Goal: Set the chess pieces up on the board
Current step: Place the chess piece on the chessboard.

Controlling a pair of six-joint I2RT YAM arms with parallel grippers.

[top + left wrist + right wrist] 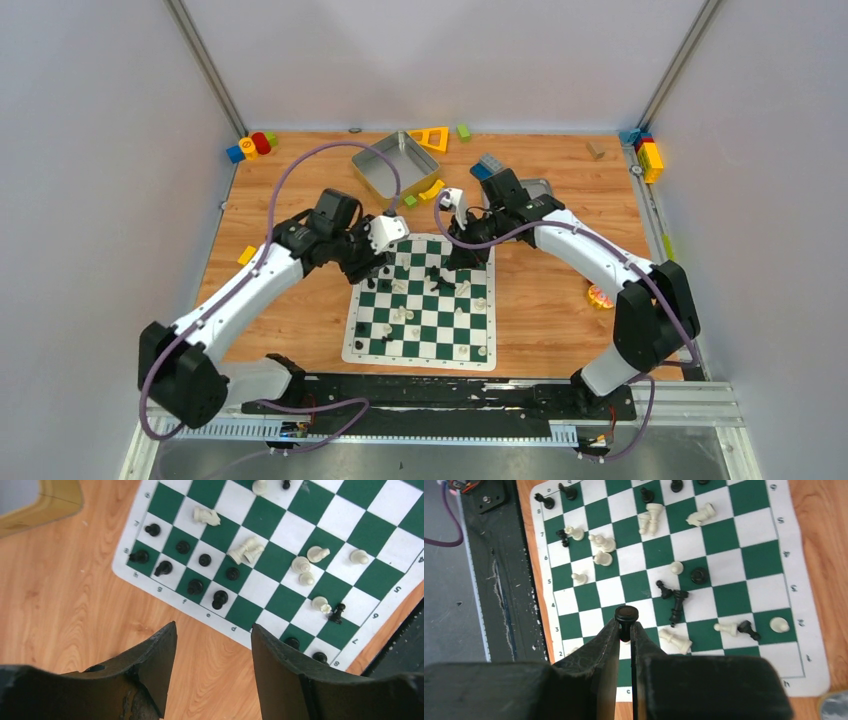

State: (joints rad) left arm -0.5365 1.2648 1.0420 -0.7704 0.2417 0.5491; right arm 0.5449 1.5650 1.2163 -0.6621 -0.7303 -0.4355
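Observation:
The green-and-white board (420,345) lies in the middle of the wooden table. Black and cream chess pieces are scattered on it, several lying on their sides. In the left wrist view, several black pieces (183,547) stand in two rows at the board's (280,600) corner, and cream pieces (246,551) lie mid-board. My left gripper (214,626) is open and empty, over bare wood just off the board's edge; it also shows in the top view (374,268). My right gripper (626,626) is shut on a black piece (626,614) above the board (724,565); it also shows in the top view (452,258).
A grey metal tray (383,165) stands behind the board, a second one (538,185) partly hidden by the right arm. Colourful blocks lie at the back left (255,145) and back right (648,155). A yellow block (247,255) lies left, a round toy (600,297) right. A black rail (440,395) runs along the near edge.

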